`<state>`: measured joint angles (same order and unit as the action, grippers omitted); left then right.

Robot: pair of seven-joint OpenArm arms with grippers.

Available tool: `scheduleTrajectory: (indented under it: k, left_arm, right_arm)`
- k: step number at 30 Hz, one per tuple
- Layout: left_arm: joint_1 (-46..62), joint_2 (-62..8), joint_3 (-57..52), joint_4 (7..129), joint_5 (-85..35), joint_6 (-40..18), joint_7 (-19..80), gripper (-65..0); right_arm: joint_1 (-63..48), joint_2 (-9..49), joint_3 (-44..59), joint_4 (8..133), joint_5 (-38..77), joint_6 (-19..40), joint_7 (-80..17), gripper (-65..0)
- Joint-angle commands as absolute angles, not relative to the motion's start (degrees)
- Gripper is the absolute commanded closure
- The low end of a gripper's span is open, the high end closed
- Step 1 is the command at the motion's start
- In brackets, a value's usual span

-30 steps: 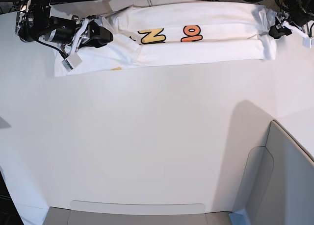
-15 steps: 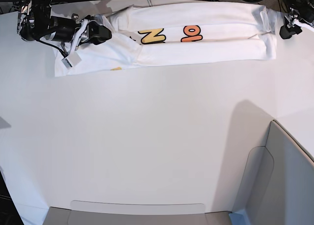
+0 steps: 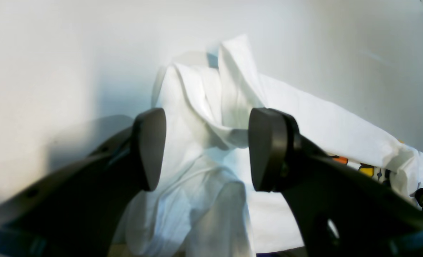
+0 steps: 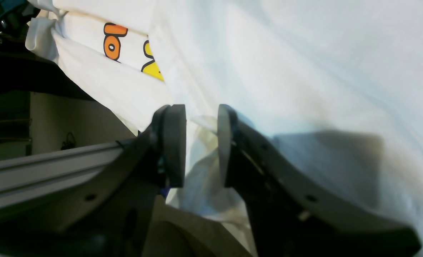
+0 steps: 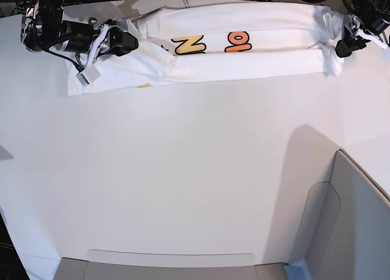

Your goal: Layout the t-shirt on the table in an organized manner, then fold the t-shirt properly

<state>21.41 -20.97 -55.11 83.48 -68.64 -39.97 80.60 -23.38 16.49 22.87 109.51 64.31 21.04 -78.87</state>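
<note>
You are working the t-shirt (image 5: 244, 48), which is lying in a long folded band along the far edge of the table (image 5: 183, 170). At the shirt's one end your left gripper (image 3: 204, 150) is standing with its jaws spread wide around a rumpled peak of cloth, clamping nothing, likely lined up to take that corner. At the shirt's other end your right gripper (image 4: 200, 146) is standing partly open over the fabric, pinching nothing
</note>
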Motion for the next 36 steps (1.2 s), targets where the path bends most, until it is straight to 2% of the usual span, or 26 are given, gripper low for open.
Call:
scheduleTrajectory:
  k: [1, 14, 29, 36]
  left_arm:
    - [21.58, -22.11, -55.69, 84.35, -70.02, -40.00, 80.00, -37.3]
    - [22.11, -21.49, -60.00, 84.44, -69.85, -40.00, 80.00, -37.4]
    - [23.25, -21.32, -52.88, 84.35, -69.67, -40.00, 80.00, -37.4]
    - [22.90, -21.41, -53.05, 84.35, -59.56, -40.00, 80.00, -37.4]
  right_arm:
    - [-23.34, 17.10, 23.08, 110.46, 65.54, 21.23, -78.20, -16.1]
    - [-23.34, 17.10, 23.16, 110.46, 65.54, 21.23, -78.20, -16.1]
    - [-23.34, 17.10, 23.16, 110.46, 65.54, 21.23, -78.20, -16.1]
    - [-23.34, 17.10, 23.16, 110.46, 65.54, 21.23, -78.29, -16.1]
